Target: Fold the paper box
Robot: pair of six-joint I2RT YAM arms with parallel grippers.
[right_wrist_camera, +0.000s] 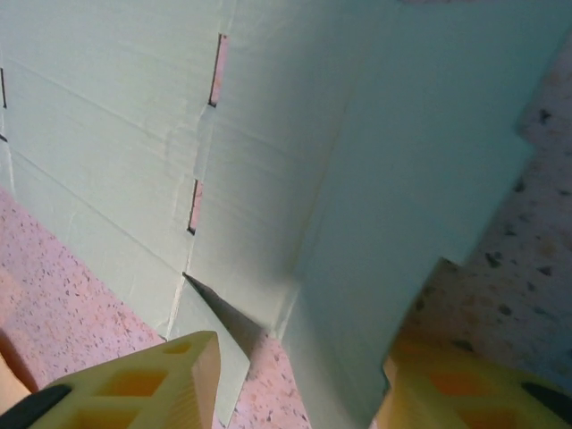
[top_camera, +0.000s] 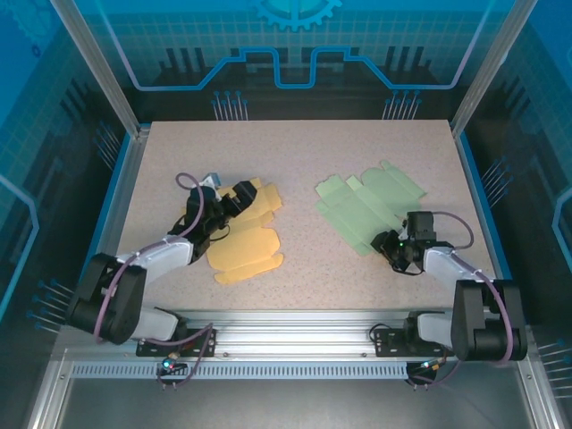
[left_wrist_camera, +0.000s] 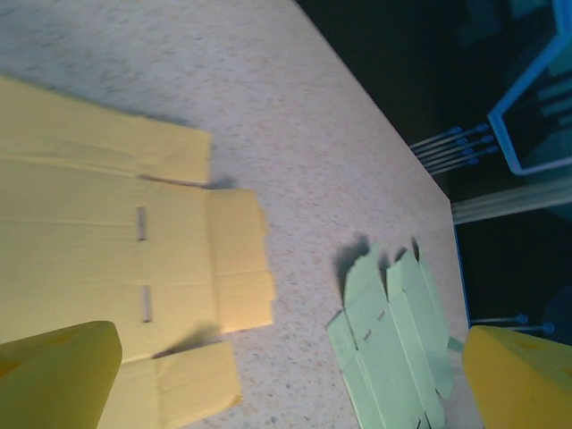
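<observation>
A flat yellow paper box blank (top_camera: pixel 243 239) lies left of centre on the table. A flat pale-green blank (top_camera: pixel 362 204) lies to the right. My left gripper (top_camera: pixel 222 209) hovers over the yellow blank's far part. In the left wrist view it (left_wrist_camera: pixel 290 357) is wide open, with the yellow blank (left_wrist_camera: pixel 107 232) to the left and the green blank (left_wrist_camera: pixel 393 335) ahead. My right gripper (top_camera: pixel 391 243) sits at the green blank's near edge. It (right_wrist_camera: pixel 299 357) is closing, and a flap (right_wrist_camera: pixel 420 179) of the green blank (right_wrist_camera: pixel 116 116) stands raised between the yellow fingers (right_wrist_camera: pixel 143 389).
The speckled table (top_camera: pixel 304 152) is ringed by blue-lit enclosure walls and metal posts (top_camera: pixel 134 134). An aluminium rail (top_camera: pixel 295 335) with the arm bases runs along the near edge. Bare tabletop lies between the two blanks and behind them.
</observation>
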